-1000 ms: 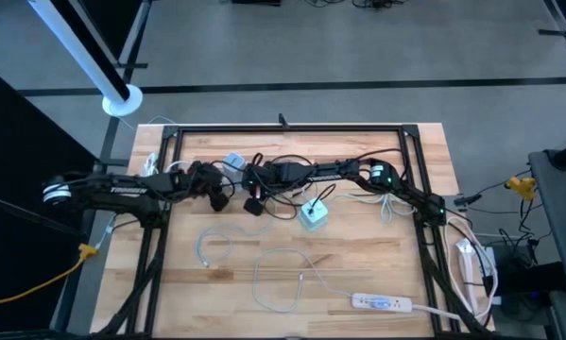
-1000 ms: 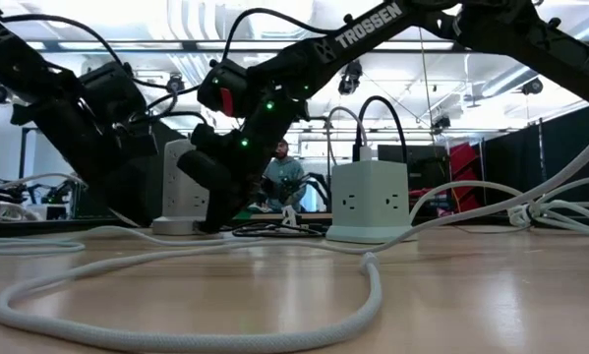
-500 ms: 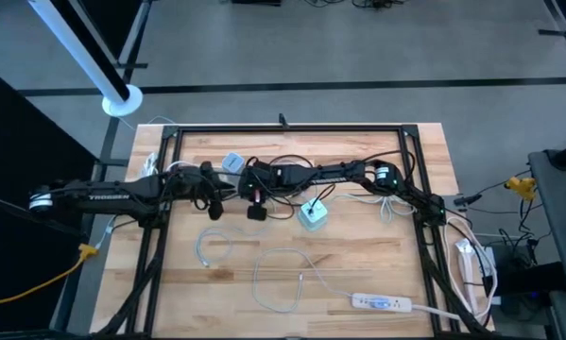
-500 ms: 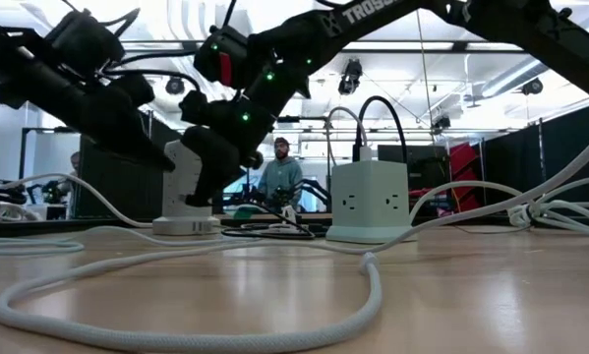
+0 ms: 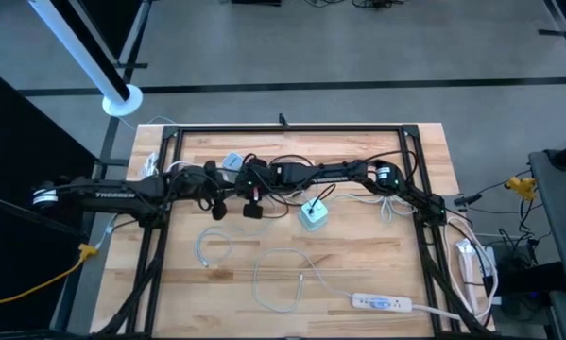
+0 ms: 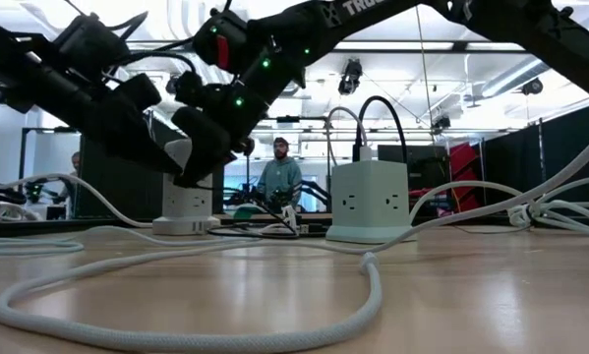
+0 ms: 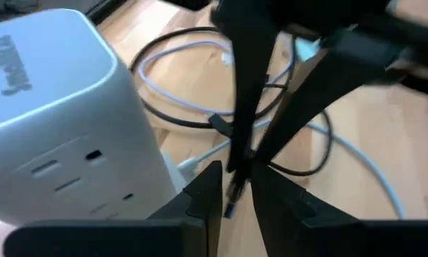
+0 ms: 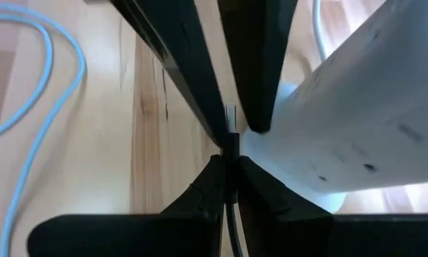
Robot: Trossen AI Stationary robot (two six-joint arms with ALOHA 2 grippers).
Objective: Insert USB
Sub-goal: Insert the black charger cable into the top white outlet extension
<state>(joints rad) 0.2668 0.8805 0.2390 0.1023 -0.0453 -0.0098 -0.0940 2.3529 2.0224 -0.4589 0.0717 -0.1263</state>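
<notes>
A black USB cable ends in a plug (image 7: 234, 191) with a blue tongue and a metal tip (image 8: 230, 118). Both grippers meet at that plug above the table's far middle, beside a white power cube (image 7: 56, 128) (image 5: 232, 162) that stands on the table. My right gripper (image 8: 228, 165) (image 5: 248, 189) is shut on the plug. My left gripper (image 7: 236, 193) (image 5: 224, 189) faces it, closing on the plug's free end. In the low view the two meet (image 6: 186, 162) just above that cube (image 6: 186, 206). My right gripper pinches the USB plug's body (image 8: 229, 153), where the cable leaves it, between its two fingertips. The fingers lie along the cable, and the metal tip sticks out beyond them. The plug is lifted clear of the table. My left gripper has a finger (image 7: 210, 193) on either side of the plug's free end (image 7: 231, 203), coming from the opposite side. The tongue points back toward its palm.
A second white power cube (image 5: 313, 215) (image 6: 371, 202) stands right of centre with a black cable in its top. White cables loop over the near half (image 5: 283, 279). A power strip (image 5: 382, 302) lies by the near right edge. A black frame (image 5: 283, 129) rims the table.
Both grippers have risen off the table near the far cube, which now shows below them in the low view. My left gripper first drew back toward the table's left, then came in again and met my right gripper at the plug.
</notes>
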